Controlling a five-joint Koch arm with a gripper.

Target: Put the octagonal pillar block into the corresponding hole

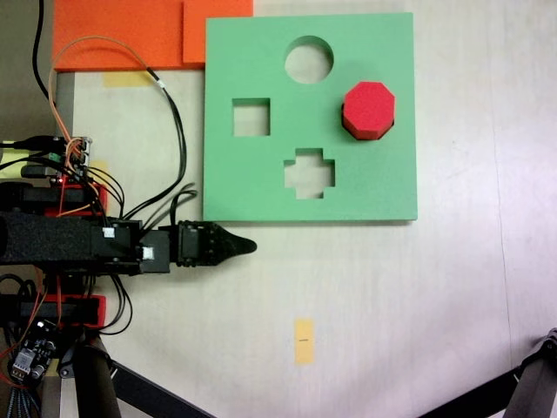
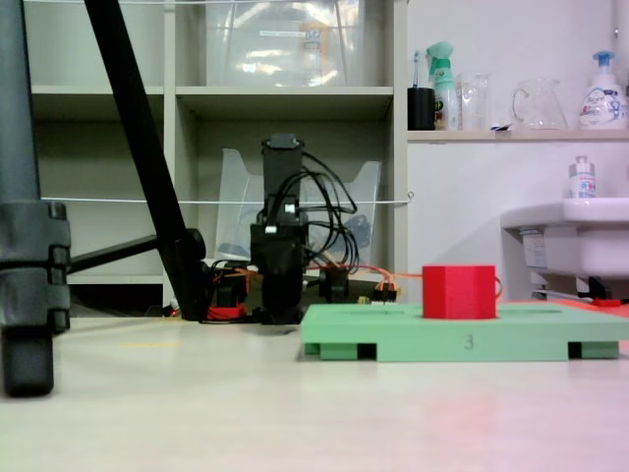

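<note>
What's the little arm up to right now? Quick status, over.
Pincer off the board, holding nothing, state unclear. Red block sitting in its eight-sided hole on the green board. Nothing in the way.

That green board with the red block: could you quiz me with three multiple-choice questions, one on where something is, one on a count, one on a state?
1. Where is the octagonal pillar block?
A. on the green foam board
B. on the bare table
C. in the gripper

2. How many cut-outs show empty in the board?
A. one
B. three
C. five

3. Where is the gripper?
A. clamped on the block
B. off the board, holding nothing
C. inside the round cut-out

Answers: 1 A, it stands on the board's right side; 2 B, round, square, cross; 3 B, its tip lies below the board's edge in a fixed view.
</note>
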